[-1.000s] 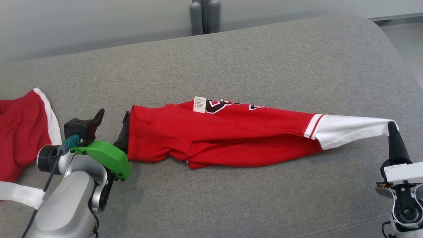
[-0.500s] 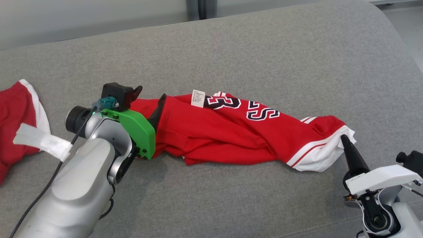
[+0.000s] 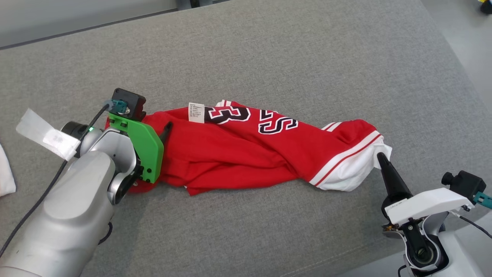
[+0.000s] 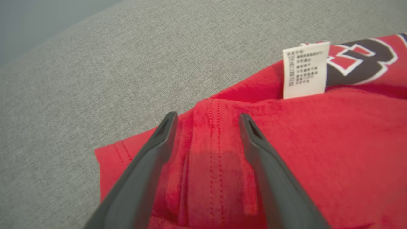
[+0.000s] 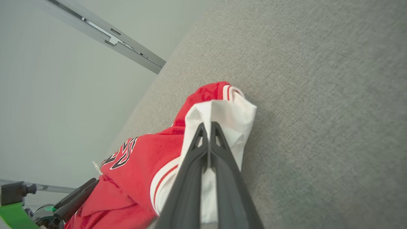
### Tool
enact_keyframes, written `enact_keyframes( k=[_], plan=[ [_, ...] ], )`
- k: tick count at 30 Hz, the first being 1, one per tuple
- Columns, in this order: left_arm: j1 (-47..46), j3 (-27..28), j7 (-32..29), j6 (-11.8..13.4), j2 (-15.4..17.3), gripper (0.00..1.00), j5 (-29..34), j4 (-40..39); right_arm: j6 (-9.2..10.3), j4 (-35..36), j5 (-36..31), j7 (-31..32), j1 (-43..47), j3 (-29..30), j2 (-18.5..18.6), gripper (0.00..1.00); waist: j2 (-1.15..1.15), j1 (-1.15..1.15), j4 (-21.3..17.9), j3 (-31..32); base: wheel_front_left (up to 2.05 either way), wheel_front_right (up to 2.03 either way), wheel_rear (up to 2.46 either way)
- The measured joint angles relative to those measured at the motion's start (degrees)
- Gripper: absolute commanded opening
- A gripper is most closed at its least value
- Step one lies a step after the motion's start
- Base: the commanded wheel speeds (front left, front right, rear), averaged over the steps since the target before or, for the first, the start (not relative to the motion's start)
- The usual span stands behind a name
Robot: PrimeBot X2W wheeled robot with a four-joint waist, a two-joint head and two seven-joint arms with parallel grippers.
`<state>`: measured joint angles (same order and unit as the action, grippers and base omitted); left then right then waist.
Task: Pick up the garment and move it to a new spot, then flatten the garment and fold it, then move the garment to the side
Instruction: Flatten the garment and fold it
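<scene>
A red garment (image 3: 246,154) with white trim lies bunched in a long heap across the middle of a grey cushion (image 3: 269,57). Its underside and inner folds are hidden. Black, white-edged lettering (image 3: 250,119) runs along its far edge, partly tucked under a fold, so it cannot be read whole. At the head view's left edge a white scrap (image 3: 5,181) of cloth is cut off, too little to identify.

Counted: 1 garment, 1 white care label (image 3: 196,112) standing up from its far edge, 2 grippers, 1 strip of pale tape (image 3: 42,132) on the left arm.

The left gripper (image 4: 207,117) rests over the garment's left end, fingers spread wide, straddling a stitched hem ridge without pinching it. The right gripper (image 3: 380,157) has its fingers pressed together on the white sleeve end at the garment's right.

1 second ago the garment was stretched long and taut between the arms, with the left fingers just beside the hem. Now the 2 grippers are closer together and the cloth sags in folds. The head camera has also tilted.
</scene>
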<state>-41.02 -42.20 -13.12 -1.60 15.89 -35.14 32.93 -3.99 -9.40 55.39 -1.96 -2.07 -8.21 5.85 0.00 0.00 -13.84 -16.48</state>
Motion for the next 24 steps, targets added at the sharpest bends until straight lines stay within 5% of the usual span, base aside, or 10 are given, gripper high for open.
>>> enact_keyframes(
  k=[6,13,17,24],
  plan=[
    [-1.1,2.0,-3.1,-0.8,-0.6,0.95,-3.9,2.5,-0.02,-0.8,0.0,-0.5,0.0,0.0,-0.2,0.00,0.00,0.00,-1.8,-0.8,0.00,0.00,0.00],
    [-1.9,2.2,-5.0,-1.4,-0.8,0.47,-4.5,4.4,-0.02,-1.5,0.0,-1.1,0.0,0.4,-0.2,0.00,0.00,0.00,-2.0,-0.4,0.00,0.00,0.00],
    [-1.9,1.5,-5.5,-2.0,-1.5,0.32,-4.5,4.6,-0.02,-1.8,0.0,-1.1,0.1,0.6,-0.1,0.00,0.00,0.00,-1.6,0.2,0.00,0.00,0.00],
    [-1.9,1.0,-5.5,-2.9,-2.9,0.51,-4.5,4.6,-0.03,-2.0,0.0,-1.1,0.1,0.3,-0.1,0.00,0.00,0.00,-1.2,0.9,0.00,0.00,0.00]
  ],
)
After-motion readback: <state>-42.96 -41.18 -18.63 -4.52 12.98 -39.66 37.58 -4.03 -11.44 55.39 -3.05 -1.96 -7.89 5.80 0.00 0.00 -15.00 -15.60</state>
